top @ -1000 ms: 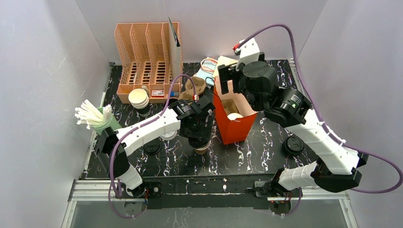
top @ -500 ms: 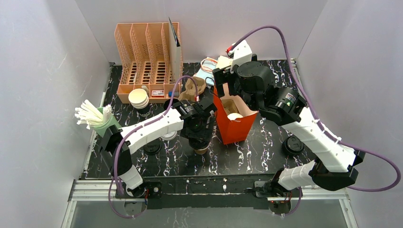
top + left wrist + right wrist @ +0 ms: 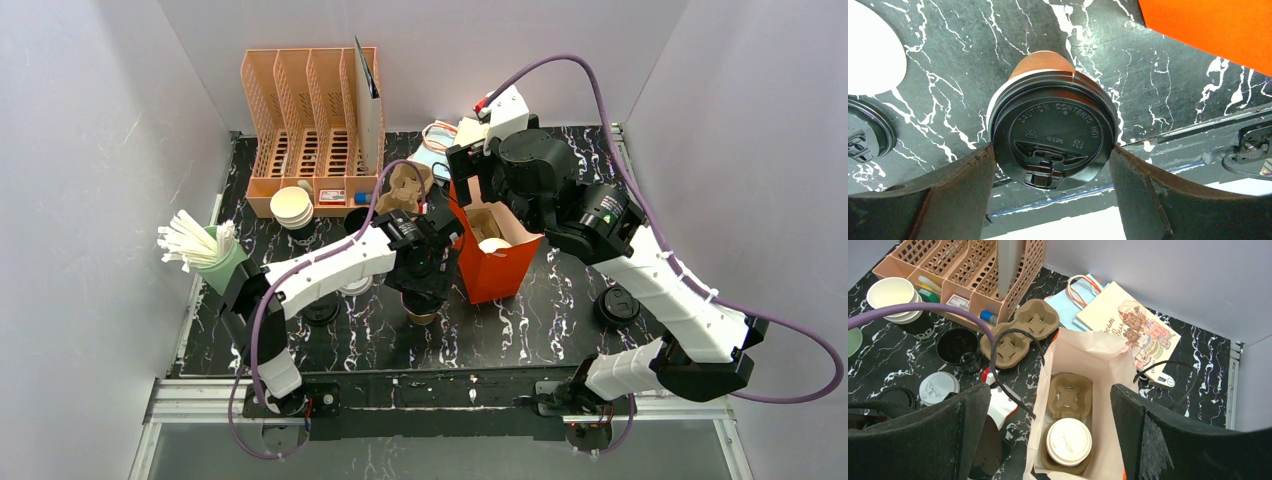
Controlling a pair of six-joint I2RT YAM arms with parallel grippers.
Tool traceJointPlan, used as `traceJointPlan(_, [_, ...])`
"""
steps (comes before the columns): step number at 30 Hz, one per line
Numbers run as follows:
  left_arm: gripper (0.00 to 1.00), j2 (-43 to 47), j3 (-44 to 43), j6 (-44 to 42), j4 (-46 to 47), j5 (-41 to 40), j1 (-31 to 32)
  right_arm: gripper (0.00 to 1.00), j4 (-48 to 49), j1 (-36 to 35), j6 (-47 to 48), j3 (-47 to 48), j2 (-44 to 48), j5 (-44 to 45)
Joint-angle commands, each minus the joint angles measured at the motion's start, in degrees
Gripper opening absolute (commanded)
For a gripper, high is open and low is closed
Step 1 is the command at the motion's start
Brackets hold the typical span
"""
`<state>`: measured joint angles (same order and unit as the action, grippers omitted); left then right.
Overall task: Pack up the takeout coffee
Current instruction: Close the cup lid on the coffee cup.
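The lidded brown cup [image 3: 1042, 62] stands on the table [image 3: 560, 320] at 8 o'clock from the red bag [image 3: 495, 270], the left gripper [image 3: 1052, 150] bracketing its lid, grip uncertain, probably to lift it in, while the right gripper [image 3: 1045, 395] hangs wide open over the bag's mouth.

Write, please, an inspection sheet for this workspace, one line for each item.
Surface: black marbled table, crowded.
Job's things: brown cup with black lid, standing on table; red bag holds a white-lidded cup.
Clutter: file rack, straws, cup carrier, loose lids.
Grippers: left gripper astride the brown cup, contact unclear; right gripper open above bag.
Cables: purple cable arches over right arm.
Surroundings: plain grey walls.
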<state>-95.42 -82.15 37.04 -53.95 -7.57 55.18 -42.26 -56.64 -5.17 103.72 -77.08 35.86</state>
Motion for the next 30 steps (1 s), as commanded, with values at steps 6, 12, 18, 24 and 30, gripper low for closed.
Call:
traceJointPlan(6, [0.77,-1.9,-2.6,-1.2,-1.1,-1.8,1.0,0.98,0.6,0.3,0.2,2.0,1.4,0.1])
traceJointPlan(12, [0.77,-2.3,-3.7,-1.0,-3.2,-4.1,1.6,0.98,0.6,0.3,0.4,2.1,1.3,0.2])
traceJointPlan(18, [0.77,-2.6,-6.6,-0.4,-5.8,-6.8,3.0,0.98,0.9,0.3,0.4,1.7,1.3,0.1])
traceJointPlan(24, [0.77,-3.1,-7.2,0.3,-7.4,-8.0,3.8,0.98,1.1,0.6,0.7,1.7,1.1,-0.3])
traceJointPlan(30, [0.79,-3.5,-6.1,0.4,-8.0,-8.5,3.9,0.98,1.0,0.7,0.6,1.7,1.1,-0.5])
